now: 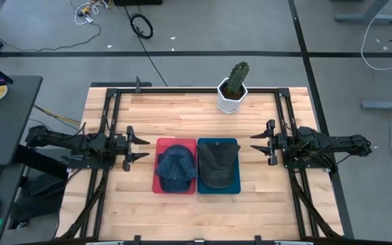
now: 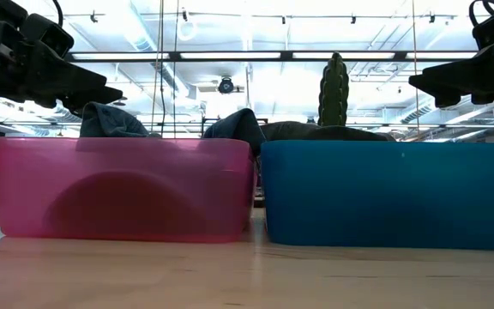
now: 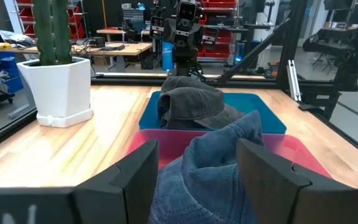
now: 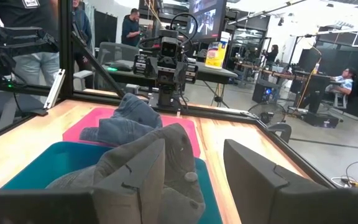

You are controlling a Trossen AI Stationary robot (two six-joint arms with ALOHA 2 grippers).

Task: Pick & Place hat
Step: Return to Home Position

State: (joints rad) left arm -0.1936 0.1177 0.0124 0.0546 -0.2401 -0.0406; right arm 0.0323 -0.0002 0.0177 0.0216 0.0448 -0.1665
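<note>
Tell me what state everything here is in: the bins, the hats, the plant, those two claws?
pink bin: upright, holding the blue cap pile
blue bin: upright, holding the gray cap
blue cap pile: crumpled, poking above the rim
gray cap: resting in its bin
cactus pot: upright at the table's far edge
left gripper: open, empty, beside the pink bin
right gripper: open, empty, beside the blue bin

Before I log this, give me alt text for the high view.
Mid-table, a pink bin of blue caps sits beside a blue bin holding a gray cap. The left gripper and right gripper flank them, open; a potted cactus stands at the far edge.
</note>
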